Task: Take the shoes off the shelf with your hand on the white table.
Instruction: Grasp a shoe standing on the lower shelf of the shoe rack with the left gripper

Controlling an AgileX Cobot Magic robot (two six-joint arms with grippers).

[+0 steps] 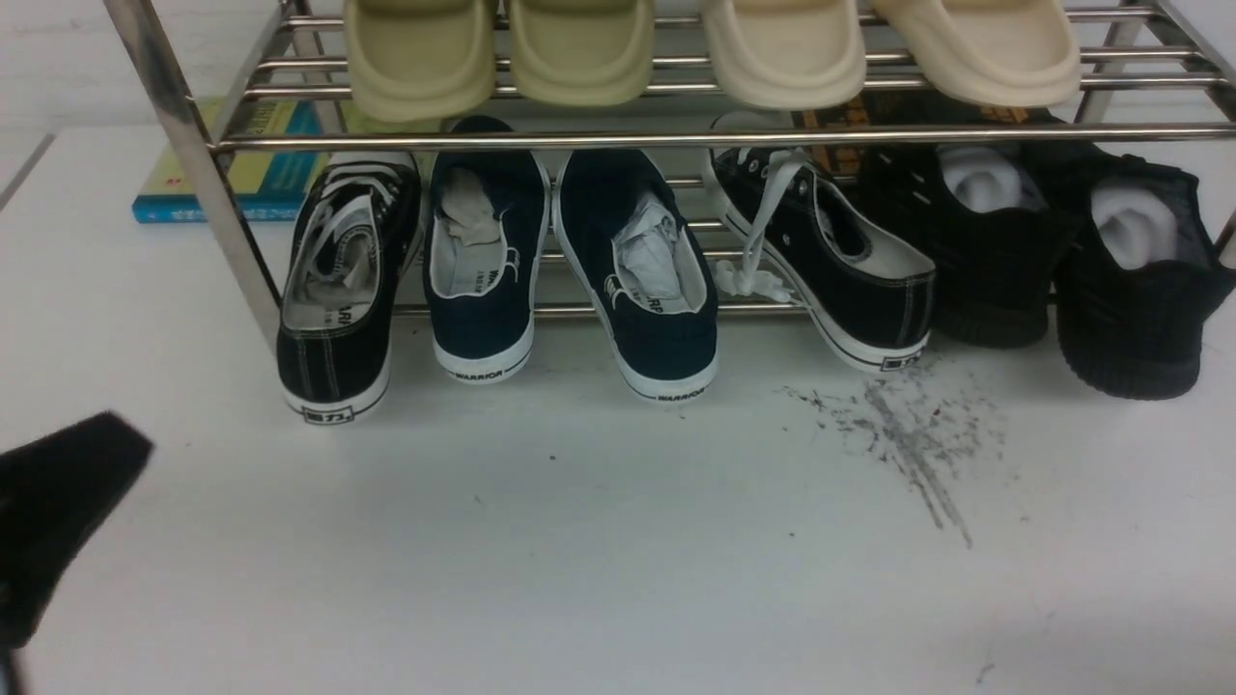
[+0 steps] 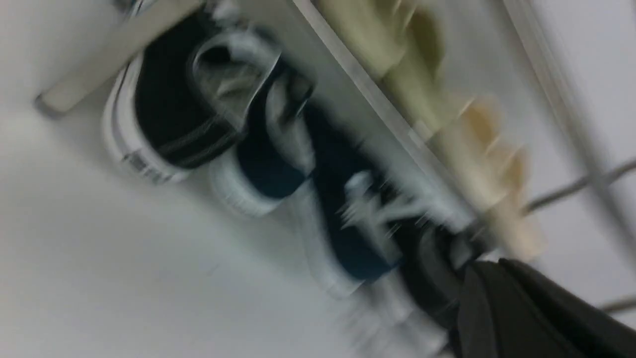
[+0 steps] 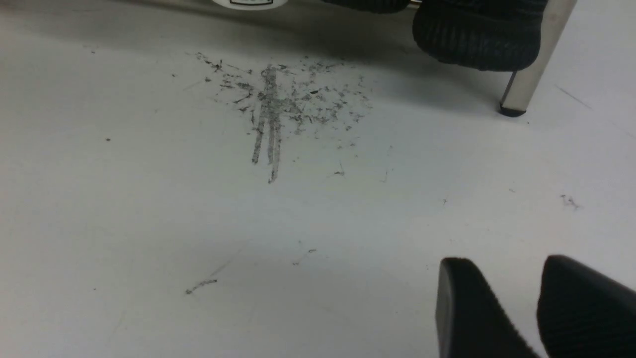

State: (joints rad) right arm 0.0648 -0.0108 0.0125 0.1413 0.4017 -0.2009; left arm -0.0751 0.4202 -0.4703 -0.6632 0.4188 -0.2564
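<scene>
The navy slip-on shoes, the left one (image 1: 483,280) and the right one (image 1: 645,290), stand heels out on the lower tier of the chrome shelf (image 1: 579,138), their white WARRIOR soles jutting out above the white table (image 1: 599,541). My left gripper (image 1: 101,458) is a black shape low at the left, apart from the shelf and holding nothing. In the blurred left wrist view its fingers (image 2: 489,278) look pressed together, and the navy shoes (image 2: 268,164) lie ahead. My right gripper (image 3: 507,263) hangs slightly open and empty over bare table; it is out of the front view.
Black lace-up sneakers (image 1: 343,290) (image 1: 830,261) flank the navy pair, and black knit sneakers (image 1: 1130,280) sit at the right. Beige slippers (image 1: 579,48) fill the top tier. A book (image 1: 241,174) lies behind the shelf. A grey scuff (image 1: 908,444) marks the table. A shelf leg (image 3: 531,64) is near.
</scene>
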